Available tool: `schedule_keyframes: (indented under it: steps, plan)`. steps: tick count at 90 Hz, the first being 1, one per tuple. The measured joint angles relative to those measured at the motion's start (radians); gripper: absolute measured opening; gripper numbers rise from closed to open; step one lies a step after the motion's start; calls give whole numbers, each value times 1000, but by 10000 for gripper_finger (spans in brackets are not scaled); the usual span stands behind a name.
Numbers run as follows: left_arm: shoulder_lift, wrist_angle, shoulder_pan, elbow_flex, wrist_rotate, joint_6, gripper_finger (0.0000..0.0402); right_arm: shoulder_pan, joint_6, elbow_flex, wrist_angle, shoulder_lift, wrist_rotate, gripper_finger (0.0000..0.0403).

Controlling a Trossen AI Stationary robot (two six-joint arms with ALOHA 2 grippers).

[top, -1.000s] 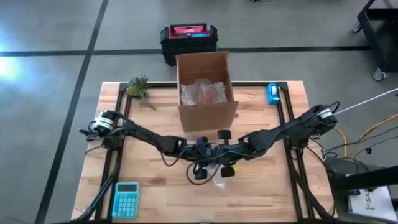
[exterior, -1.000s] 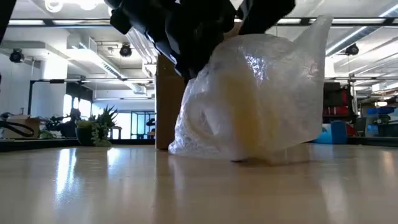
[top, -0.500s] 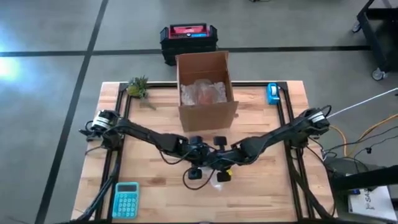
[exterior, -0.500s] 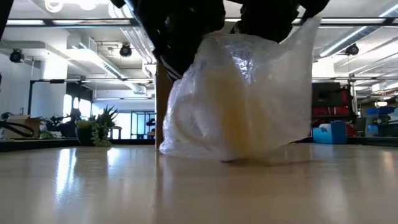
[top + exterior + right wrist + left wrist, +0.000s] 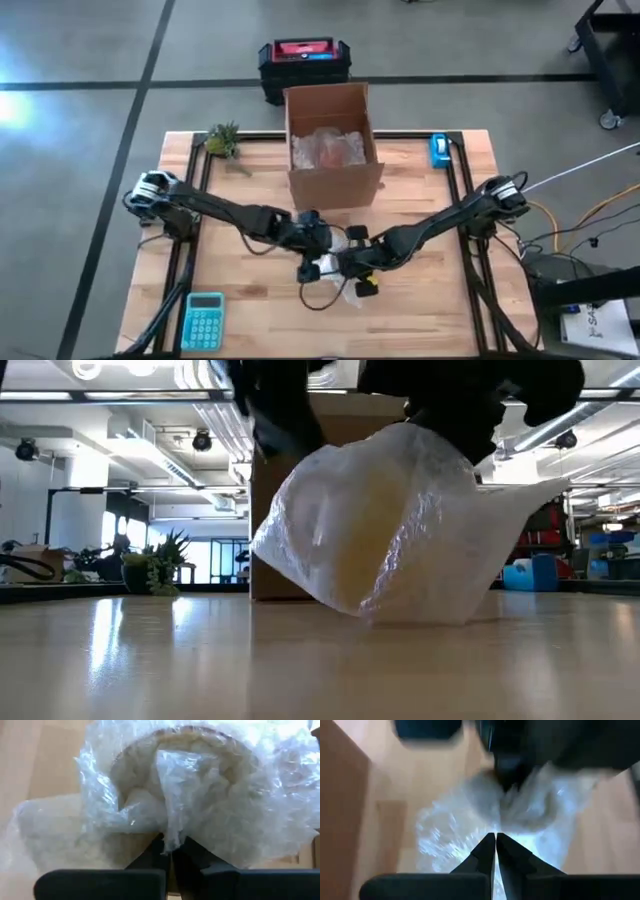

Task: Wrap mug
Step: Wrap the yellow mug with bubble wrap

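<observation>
on table [image 5: 250,290], unlabelled bubble-wrapped mug [image 5: 385,535]

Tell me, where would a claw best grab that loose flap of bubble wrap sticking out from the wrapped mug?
Probably at the free corner of the bubble wrap flap, coming from the side, level with the table. That flap juts clear of the mug, thin and flat, so two fingers could pinch it. The right claw is already shut on wrap above the mug.

The room is bright, lit by ceiling lights [image 5: 90,370]. The table [image 5: 150,660] shines with glare in the low view. The left wrist view is blurry. The bubble wrap [image 5: 260,820] glints white.
</observation>
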Motion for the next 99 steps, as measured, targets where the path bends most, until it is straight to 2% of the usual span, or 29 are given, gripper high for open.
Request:
schedule_keyframes:
  steps: [8,17,31,39,48,62,72,99]
  plan:
    - [-12,-85,-1,-5,-43,-9,1,0,-2,3,2,0,4,2]
    - [-58,-182,-7,-6,-137,-54,1,0,-6,4,0,0,8,2]
    - [-83,-238,-12,-95,-145,-117,1,0,-18,4,-1,0,10,2]
    - [-75,-132,-11,-189,-139,-129,1,0,-23,5,0,0,11,2]
    - [-68,104,-11,-272,-137,-110,1,0,-23,5,1,0,11,2]
    - [-76,416,-13,-314,-108,-60,1,0,-22,5,2,-1,11,2]
    - [-84,499,-13,-316,-71,-29,1,0,-23,5,3,-1,9,2]
    - [-40,586,-15,-321,21,-26,1,-1,-23,13,20,-3,12,2]
